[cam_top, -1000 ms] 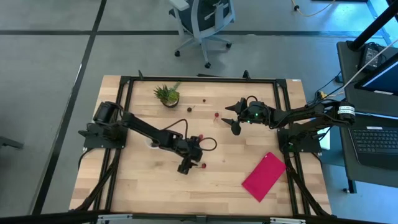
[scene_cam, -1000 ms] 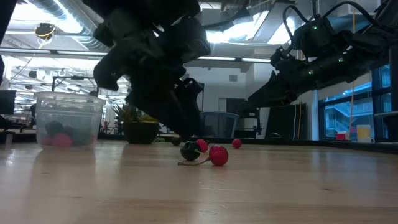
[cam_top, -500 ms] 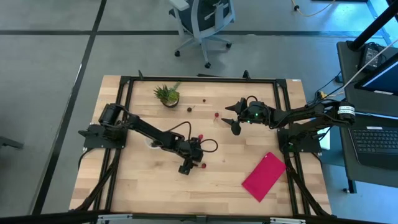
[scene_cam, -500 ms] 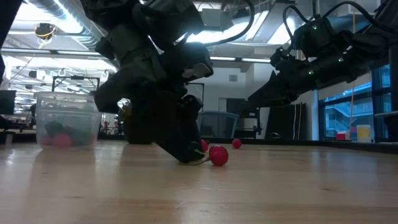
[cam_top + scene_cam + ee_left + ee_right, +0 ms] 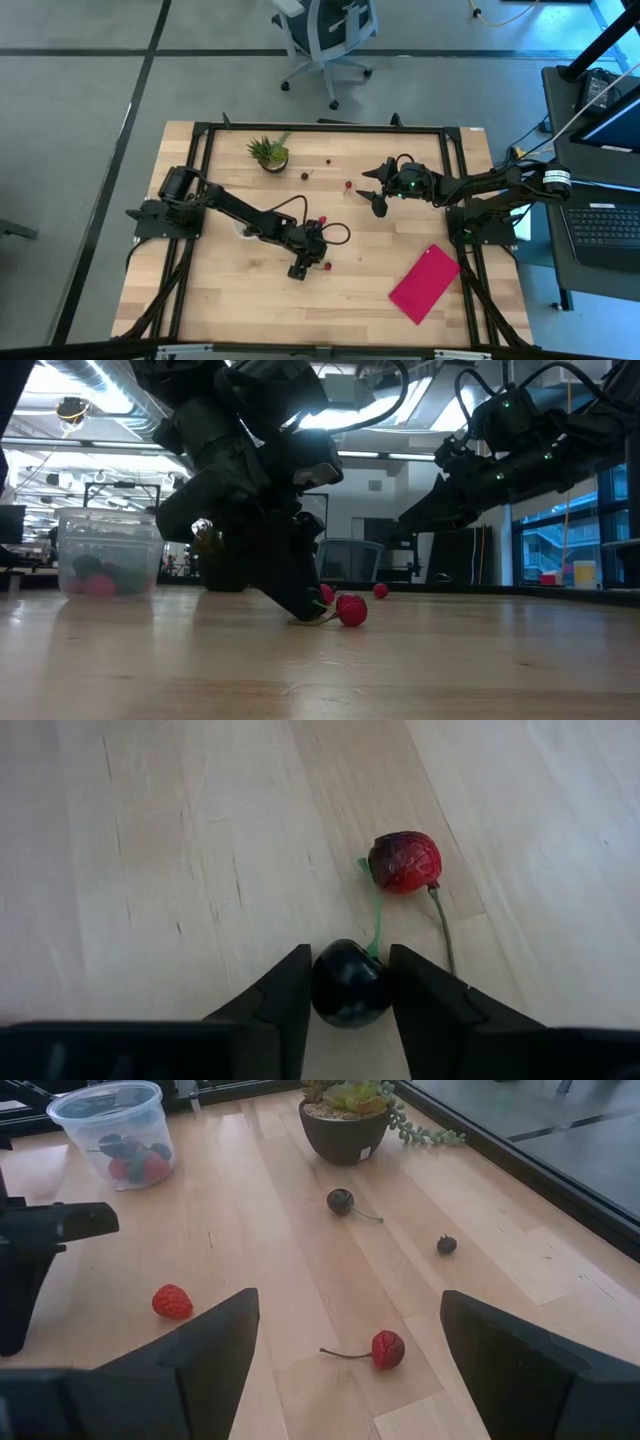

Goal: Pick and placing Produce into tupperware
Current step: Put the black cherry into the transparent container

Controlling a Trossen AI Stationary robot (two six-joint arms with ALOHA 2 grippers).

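The left gripper (image 5: 349,988) is down at the table (image 5: 350,300) near its middle, its two dark fingers (image 5: 282,995) closed narrowly on a dark cherry (image 5: 349,984) that sits on the wood between them. Just beyond that cherry lies a red berry (image 5: 404,861) with a thin stem, close to the fingers but not touched by them. In the low view the same arm leans steeply down to the tabletop, with the red berry (image 5: 351,610) just beside its tip. The tupperware (image 5: 112,1131) stands on the table well apart from the gripper, nearer the left arm's base, and already holds several red and dark pieces. The right gripper (image 5: 345,1365) hangs above the table on its own side with its fingers spread wide, holding nothing. In front of it lie another red berry (image 5: 387,1348), a red strawberry-like piece (image 5: 172,1301), a dark cherry with a stem (image 5: 341,1201) and a tiny dark berry (image 5: 446,1244), with a potted plant (image 5: 345,1118) beyond them. A flat pink sheet (image 5: 425,283) lies near the table's right front corner.
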